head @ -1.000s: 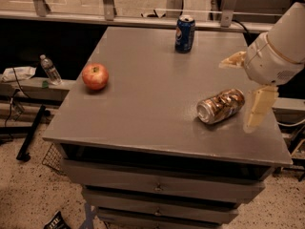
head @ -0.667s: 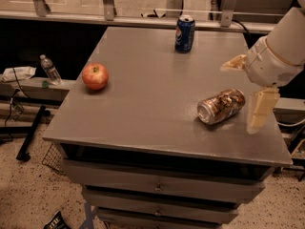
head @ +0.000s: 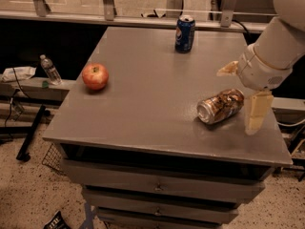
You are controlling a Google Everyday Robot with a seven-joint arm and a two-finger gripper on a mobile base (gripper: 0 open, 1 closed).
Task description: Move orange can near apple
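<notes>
The orange can point(head: 220, 106) lies on its side at the right of the grey table point(head: 143, 109), its silver end facing front-left. The red apple point(head: 95, 76) sits near the table's left edge, far from the can. My gripper point(head: 242, 92) is at the can's right end, open. One pale finger point(head: 228, 69) is behind the can and the other finger point(head: 257, 113) is in front and to the right of it. The can is not held.
A blue Pepsi-style can point(head: 184, 33) stands upright at the back of the table. A plastic water bottle point(head: 49, 70) and cables lie on a low ledge at the left. Drawers sit below the table's front edge.
My gripper has dropped slightly lower toward the can's right end. The can and the apple have not moved.
</notes>
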